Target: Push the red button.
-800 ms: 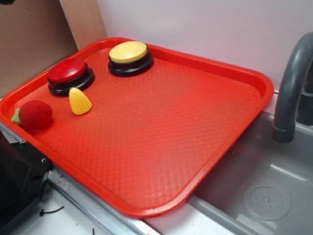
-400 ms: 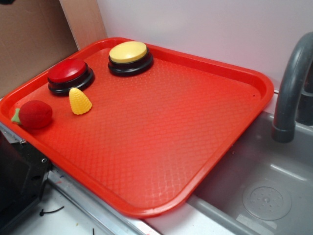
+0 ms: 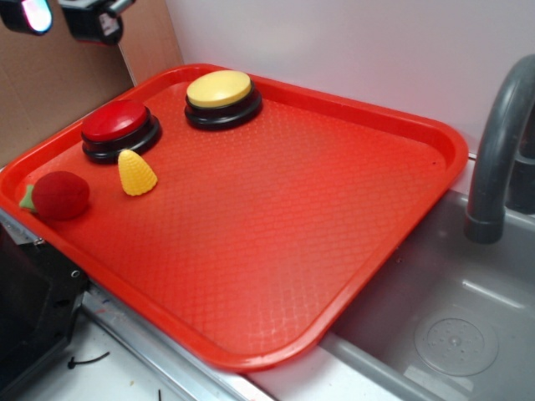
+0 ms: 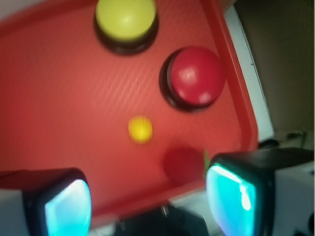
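The red button (image 3: 115, 122) sits on its black base in the far left corner of the red tray (image 3: 276, 225), close to the tray's left rim. Just beside it, further along the back rim, is the yellow button (image 3: 219, 89) of the same shape; the two are near each other but do not touch. In front of the red button, almost touching its base, lies a small yellow toy corn (image 3: 136, 172). To the left of the corn, near the tray's left edge, rests a fuzzy red toy fruit (image 3: 58, 195) with a small green part.

The gripper (image 3: 63, 17) is seen only partly at the top left of the exterior view, high above the tray's left corner and apart from everything on the tray. In the wrist view its two fingers (image 4: 64, 201) stand wide apart, with glowing cyan pads, and nothing is between them. This view looks down between the fingers on the red button (image 4: 197, 76), the yellow button (image 4: 126, 19), the corn (image 4: 140, 129) and the blurred red fruit (image 4: 183, 164).

To the right of the tray is a grey sink (image 3: 451, 326) with a dark grey faucet (image 3: 497, 150).
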`<act>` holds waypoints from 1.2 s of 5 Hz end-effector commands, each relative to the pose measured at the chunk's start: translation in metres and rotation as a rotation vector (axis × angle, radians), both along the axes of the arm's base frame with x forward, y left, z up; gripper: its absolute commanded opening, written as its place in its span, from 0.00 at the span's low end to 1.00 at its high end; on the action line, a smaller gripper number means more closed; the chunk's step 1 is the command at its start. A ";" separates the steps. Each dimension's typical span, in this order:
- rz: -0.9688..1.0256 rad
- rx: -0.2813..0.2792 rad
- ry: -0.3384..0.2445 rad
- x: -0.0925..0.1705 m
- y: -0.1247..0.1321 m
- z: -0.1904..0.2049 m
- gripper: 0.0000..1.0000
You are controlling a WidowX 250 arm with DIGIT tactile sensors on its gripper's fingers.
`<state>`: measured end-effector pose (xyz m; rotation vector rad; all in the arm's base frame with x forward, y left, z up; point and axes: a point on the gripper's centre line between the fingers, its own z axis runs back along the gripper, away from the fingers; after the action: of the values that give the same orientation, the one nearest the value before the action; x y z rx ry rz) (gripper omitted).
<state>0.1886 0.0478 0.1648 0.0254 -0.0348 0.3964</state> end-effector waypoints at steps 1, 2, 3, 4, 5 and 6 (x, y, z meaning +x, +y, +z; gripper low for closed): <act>0.232 0.001 -0.145 0.003 0.067 -0.050 1.00; 0.244 0.022 -0.155 0.005 0.077 -0.075 1.00; 0.212 0.000 -0.134 0.013 0.085 -0.094 1.00; 0.174 0.008 -0.113 0.025 0.082 -0.102 1.00; 0.168 -0.003 -0.094 0.025 0.078 -0.110 1.00; 0.175 0.060 -0.054 0.023 0.069 -0.111 1.00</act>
<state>0.2110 0.1121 0.0481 0.0743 -0.0734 0.5802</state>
